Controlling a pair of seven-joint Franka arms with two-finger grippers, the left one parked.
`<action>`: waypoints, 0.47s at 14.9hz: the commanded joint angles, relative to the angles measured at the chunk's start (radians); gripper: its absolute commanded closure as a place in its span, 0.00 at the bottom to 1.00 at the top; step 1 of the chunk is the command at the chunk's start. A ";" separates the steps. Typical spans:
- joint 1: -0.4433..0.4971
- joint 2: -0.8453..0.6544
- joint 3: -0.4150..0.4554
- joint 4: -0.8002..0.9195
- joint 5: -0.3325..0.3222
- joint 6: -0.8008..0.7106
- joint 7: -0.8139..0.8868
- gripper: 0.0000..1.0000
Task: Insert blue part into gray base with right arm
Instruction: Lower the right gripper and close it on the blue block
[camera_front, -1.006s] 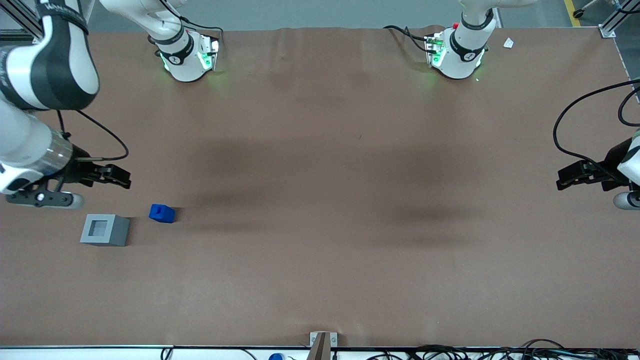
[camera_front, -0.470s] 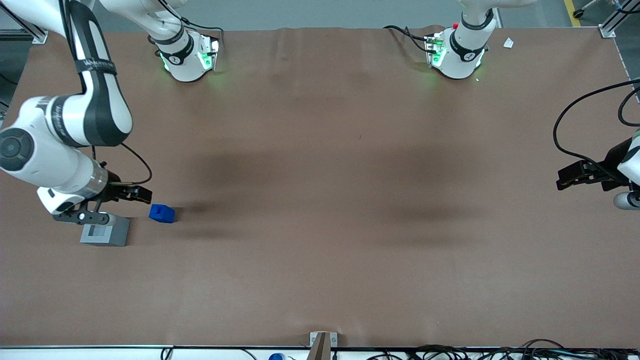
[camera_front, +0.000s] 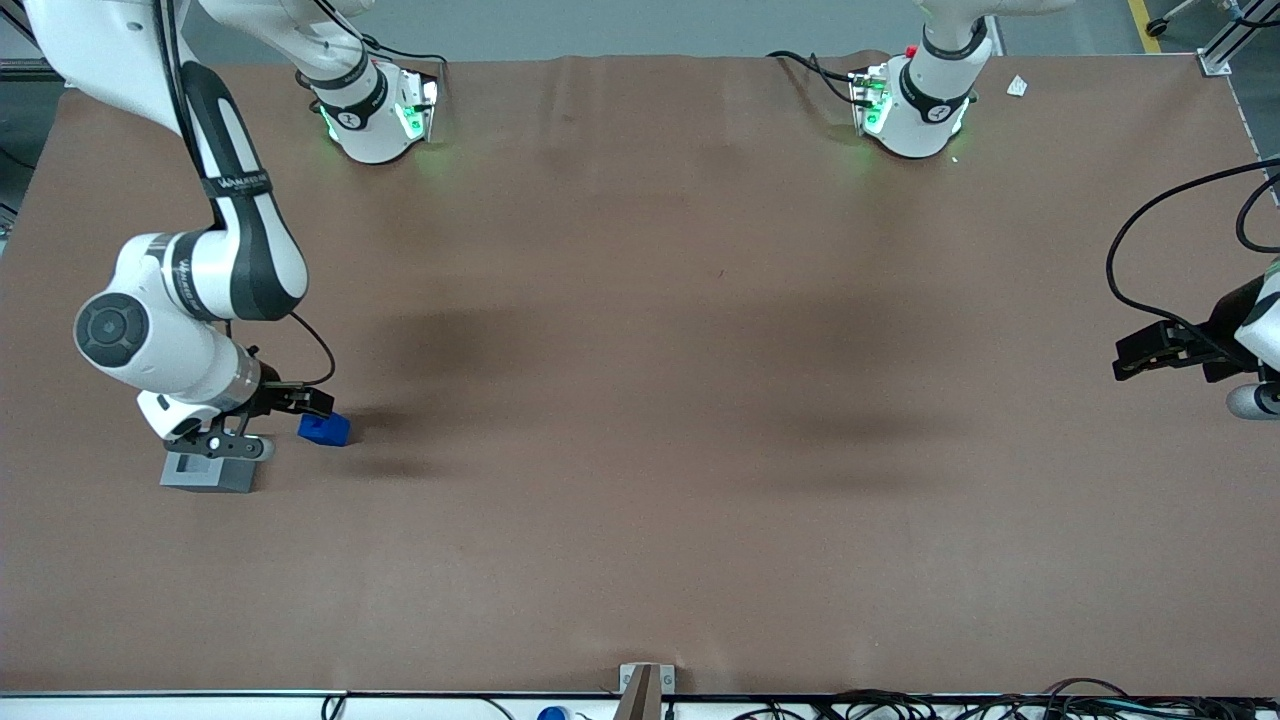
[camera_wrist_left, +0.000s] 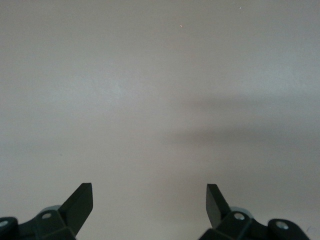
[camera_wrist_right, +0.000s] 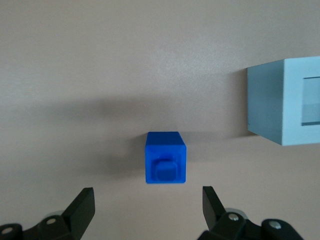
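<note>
The blue part (camera_front: 325, 429) lies on the brown table, its stepped stub facing my wrist camera (camera_wrist_right: 165, 158). The gray base (camera_front: 205, 472) stands beside it toward the working arm's end, partly covered by my wrist in the front view; its recessed top shows in the right wrist view (camera_wrist_right: 287, 101). My right gripper (camera_front: 312, 402) hovers well above and next to the blue part, fingers wide open and empty. In the wrist view the gripper (camera_wrist_right: 148, 202) frames bare table just short of the blue part.
The brown table (camera_front: 650, 400) stretches toward the parked arm's end. Two arm bases (camera_front: 375, 110) with green lights stand at the table's farthest edge. Cables lie along the edge nearest the front camera.
My right arm has swung in from the table's end and come down, carrying the open gripper over the gray base to the blue part. The blue part and gray base have not moved.
</note>
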 joint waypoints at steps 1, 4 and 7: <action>-0.015 0.023 0.006 -0.013 -0.014 0.042 0.001 0.05; -0.031 0.048 0.004 -0.016 -0.030 0.079 0.001 0.06; -0.029 0.073 0.004 -0.016 -0.033 0.099 0.001 0.09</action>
